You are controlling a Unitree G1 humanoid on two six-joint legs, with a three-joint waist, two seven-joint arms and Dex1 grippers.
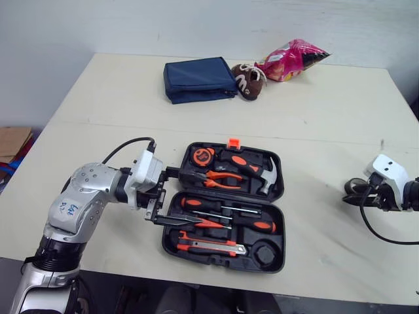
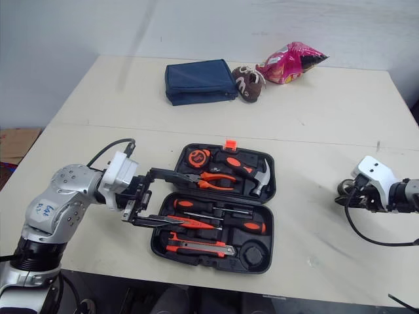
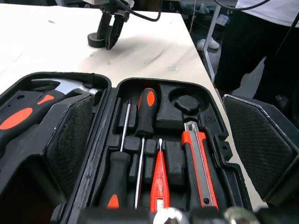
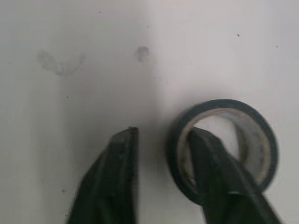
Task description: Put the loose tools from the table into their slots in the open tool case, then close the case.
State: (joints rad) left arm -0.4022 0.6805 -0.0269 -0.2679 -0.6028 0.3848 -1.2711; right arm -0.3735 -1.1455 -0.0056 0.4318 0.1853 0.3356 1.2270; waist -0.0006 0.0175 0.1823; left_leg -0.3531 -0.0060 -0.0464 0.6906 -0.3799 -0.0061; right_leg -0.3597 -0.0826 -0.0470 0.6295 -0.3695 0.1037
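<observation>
Step in hand: pickup of what I judge the last loose tool, the tape roll (image 4: 224,105); R pincer's closing begun.
Tape roll: lies flat on the counter (image 1: 327,111), well apart from the tool case (image 1: 283,229), off its R side.
R pincer (image 4: 161,135): closing. One finger (image 4: 210,158) dips into the roll's hole and the other (image 4: 124,154) stands outside, so the roll's wall sits btwn them, not yet pinched.
L pincer (image 1: 171,196): released, grasping nothing. It is spread at the case's L end, one finger by the lid half and one by the base half; can't tell if either touches.
Tool case: open and flat, w/ hammer (image 1: 265,178), pliers (image 1: 219,181), screwdrivers (image 1: 222,222) and knife (image 1: 209,247) seated.
Free slot: round recess (image 1: 264,252) at the base's near R corner; looks empty, prob. meant for the roll.
Next move calls for: finish clenching R pincer on the wall, lift clear, carry across to the round recess, set the roll flat over its hub, let go. Then fold the lid over; L pincer looks well placed for that.
Risk: a thin-wall grip may let the roll tilt, so level it before drop-in.
</observation>
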